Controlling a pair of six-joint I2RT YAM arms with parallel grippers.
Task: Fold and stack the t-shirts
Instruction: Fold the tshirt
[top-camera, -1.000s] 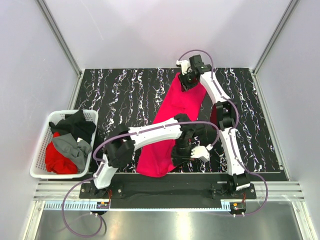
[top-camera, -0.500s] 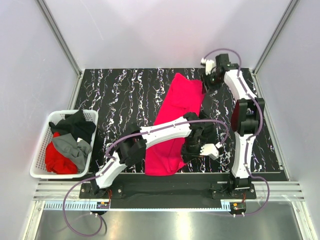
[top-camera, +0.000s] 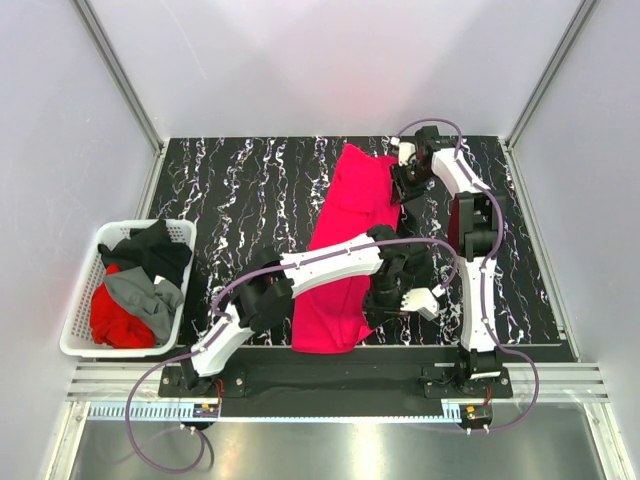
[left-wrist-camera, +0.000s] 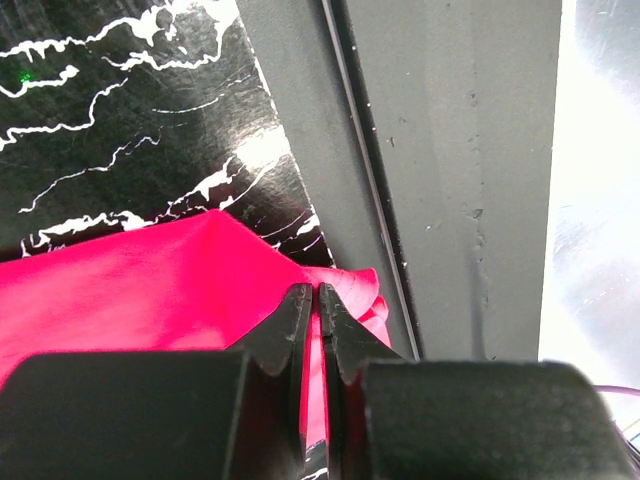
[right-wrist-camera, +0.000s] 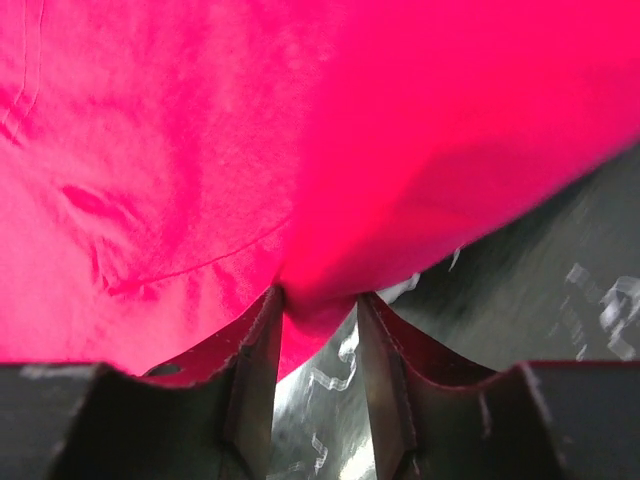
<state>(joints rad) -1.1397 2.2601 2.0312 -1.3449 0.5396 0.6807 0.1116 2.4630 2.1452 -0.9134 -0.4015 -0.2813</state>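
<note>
The crimson-pink t-shirt lies as a long strip on the black marbled table, running from the far middle to the near edge. My left gripper is shut on its near right corner; in the left wrist view a thin layer of pink cloth sits between the closed fingers. My right gripper is at the shirt's far right edge. Its jaws stand apart, with a bulge of pink cloth at the tips. Black, grey and red shirts lie in the basket.
The white lattice basket stands at the left edge of the table. The grey front rail runs just beside the left gripper. White walls enclose the table on three sides.
The right gripper let go of the shirt's far end, swung out to the right, then came back to its far right edge. The left gripper drew the near corner to the right.
</note>
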